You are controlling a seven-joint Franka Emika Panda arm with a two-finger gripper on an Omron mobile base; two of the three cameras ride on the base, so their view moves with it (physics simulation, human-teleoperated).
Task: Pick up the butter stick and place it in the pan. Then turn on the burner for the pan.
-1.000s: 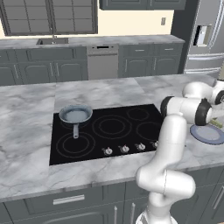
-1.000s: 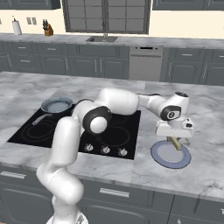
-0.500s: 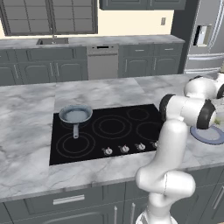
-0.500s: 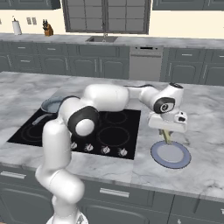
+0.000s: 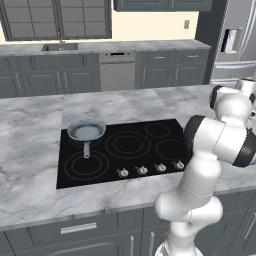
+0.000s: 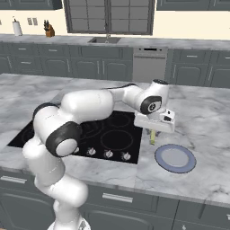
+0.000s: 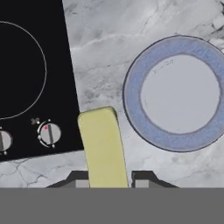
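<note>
- Change: over the last second the gripper (image 6: 153, 136) has swung from above the blue-grey plate (image 6: 175, 158) toward the cooktop edge, carrying the butter stick (image 6: 152, 136) with it; the plate now sits bare at lower right of the right base view.
- Meaning for the task: the pickup looks complete and the carry to the pan (image 5: 86, 132) is under way; the placement and the burner step are not yet done.
- Fingers: two dark tips at the bottom of the hand view, clamped on either side of the butter stick (image 7: 103, 146), which rises between them.
- Butter stick: pale yellow, matte, a smooth elongated bar with rounded corners; it hangs clear of the desk (image 6: 202, 134), just beside the cooktop's right edge.
- Pan: small, round, grey metal with a pale bluish inside and a short straight handle; it rests on the cooktop (image 5: 125, 150) at centre left of the left base view, well apart from the butter.
- Cooktop: flat black glass, glossy, marked with thin grey rings, with a row of small metal knobs (image 7: 49, 133) along its near edge.
- Plate: flat disc, blue-grey rim around a paler centre (image 7: 180, 93).
- Desk: grey-veined white marble, polished.
</note>
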